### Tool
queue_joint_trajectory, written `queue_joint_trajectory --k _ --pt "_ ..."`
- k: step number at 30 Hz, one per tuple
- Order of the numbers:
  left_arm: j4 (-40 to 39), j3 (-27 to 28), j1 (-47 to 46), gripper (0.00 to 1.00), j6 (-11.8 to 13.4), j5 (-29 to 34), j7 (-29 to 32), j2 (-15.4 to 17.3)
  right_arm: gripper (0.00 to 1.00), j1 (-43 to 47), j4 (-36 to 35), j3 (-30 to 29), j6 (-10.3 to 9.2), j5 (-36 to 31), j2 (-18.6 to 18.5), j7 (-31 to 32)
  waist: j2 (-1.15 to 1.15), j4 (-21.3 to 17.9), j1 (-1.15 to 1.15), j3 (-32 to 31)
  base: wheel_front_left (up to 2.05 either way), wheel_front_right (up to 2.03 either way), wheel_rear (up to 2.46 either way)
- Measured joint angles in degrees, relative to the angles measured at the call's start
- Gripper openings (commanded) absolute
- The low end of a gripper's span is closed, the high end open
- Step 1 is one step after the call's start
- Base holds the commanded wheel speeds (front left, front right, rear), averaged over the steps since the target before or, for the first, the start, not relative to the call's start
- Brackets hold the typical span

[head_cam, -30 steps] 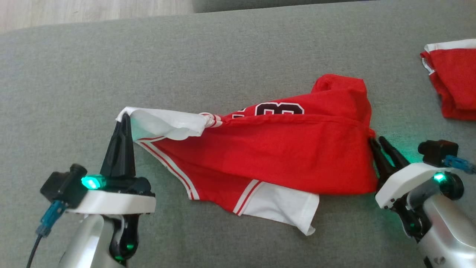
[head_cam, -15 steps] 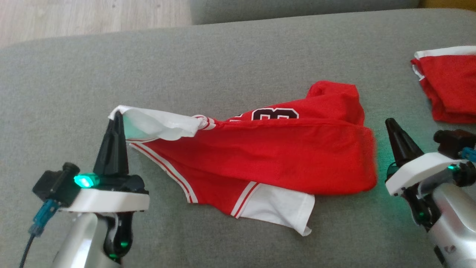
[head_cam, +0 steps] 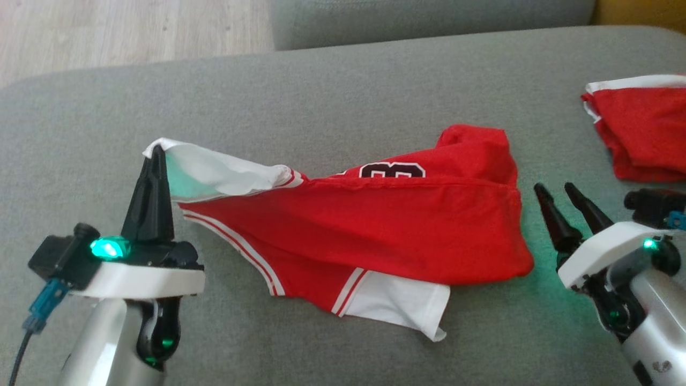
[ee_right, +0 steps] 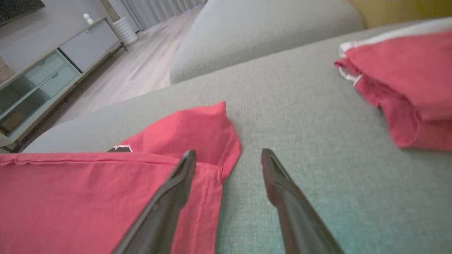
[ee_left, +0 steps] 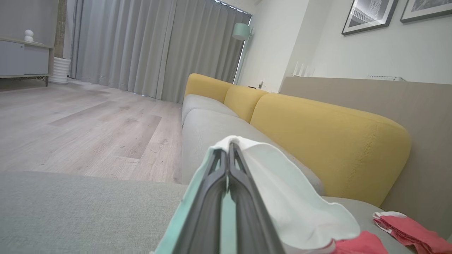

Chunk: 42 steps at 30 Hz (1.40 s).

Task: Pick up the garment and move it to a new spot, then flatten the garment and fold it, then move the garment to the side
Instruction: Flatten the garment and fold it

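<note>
red garment [head_cam: 386,225] with white sleeves, red-white striped trim, dark number; grey sofa [head_cam: 321,96]

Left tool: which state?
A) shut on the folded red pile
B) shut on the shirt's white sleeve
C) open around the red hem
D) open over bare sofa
B: the left tool has its fingers pressed together, with the white sleeve of the shirt pinched at the tips; the right tool is the open one, beside the shirt's red edge.

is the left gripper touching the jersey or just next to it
Touching. In the left wrist view the left gripper is shut on the jersey, with the white sleeve pinched between its two fingers.
</note>
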Motion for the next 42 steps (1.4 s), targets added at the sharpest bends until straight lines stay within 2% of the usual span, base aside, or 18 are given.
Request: queue_joint_trajectory --k 11,13,16,17,18,19,27,33,37,40,41,42 --pt "0.5 -2.0 -3.7 0.0 0.0 0.6 0.1 -0.4 1.0 -3.9 5.3 3.0 0.0 7.3 0.9 5.3 0.0 3.3 0.01 3.9 0.0 0.0 0.0" --pt "1.0 -2.1 -4.0 0.0 0.0 0.6 0.1 -0.5 0.85 -4.2 5.9 4.3 0.0 7.8 0.9 5.8 0.0 3.8 0.01 4.2 0.0 0.0 0.0" --pt "1.5 -2.1 -4.3 0.0 0.0 0.6 0.1 -0.7 0.44 -4.4 6.0 5.7 0.0 8.3 0.8 6.1 0.0 4.1 0.01 4.3 0.0 0.0 0.0" --pt "1.7 -2.1 -4.3 0.0 0.0 0.6 0.1 -0.8 0.44 -4.5 6.0 6.1 0.0 8.5 0.7 6.1 0.0 4.2 0.01 4.2 0.0 0.0 0.0" --pt "1.8 -2.1 -4.3 0.0 0.0 0.6 0.0 -0.9 0.26 -4.4 6.0 6.6 0.0 8.8 0.6 6.1 0.0 4.2 0.01 4.2 0.0 0.0 0.0" --pt "1.9 -2.1 -4.3 0.0 0.0 0.6 0.0 -0.9 0.0 -4.4 6.0 7.1 0.0 8.9 0.5 6.1 0.0 4.2 0.01 4.1 0.0 0.0 0.0" --pt "2.1 -1.9 -4.3 0.0 0.0 0.5 -0.3 -1.0 0.0 -4.4 5.0 7.9 0.0 8.3 -2.5 1.2 0.0 3.4 0.01 2.3 0.0 0.0 0.0" --pt "-1.6 -2.2 -4.2 0.0 -0.6 -1.3 -0.5 -0.3 0.0 -4.4 0.3 4.5 0.0 7.4 -8.1 -2.5 0.0 1.7 0.0 -0.1 0.0 0.0 0.0" --pt "-5.7 -5.3 -3.6 0.0 -0.6 -2.5 1.9 1.0 0.0 -1.5 -3.2 0.0 0.0 7.1 -13.2 -1.8 0.0 0.7 0.0 -0.4 0.0 0.0 0.0" --pt "-6.1 -6.7 -1.2 0.0 -0.6 -3.2 2.6 1.5 0.0 3.1 -3.2 -0.2 0.0 5.1 -11.9 -0.4 0.0 0.3 0.0 0.7 0.0 0.0 0.0" --pt "-6.0 -7.0 -0.2 0.0 -0.6 -3.3 2.6 1.6 0.18 4.4 -2.7 -0.5 0.0 4.3 -10.6 -0.4 0.0 0.2 0.0 1.1 0.0 0.0 0.0" --pt "-5.8 -7.2 0.5 0.0 -0.6 -3.3 2.6 1.6 0.99 5.7 -2.2 -0.9 0.0 3.4 -9.3 -0.4 0.0 0.1 0.0 1.5 0.0 0.0 0.0"
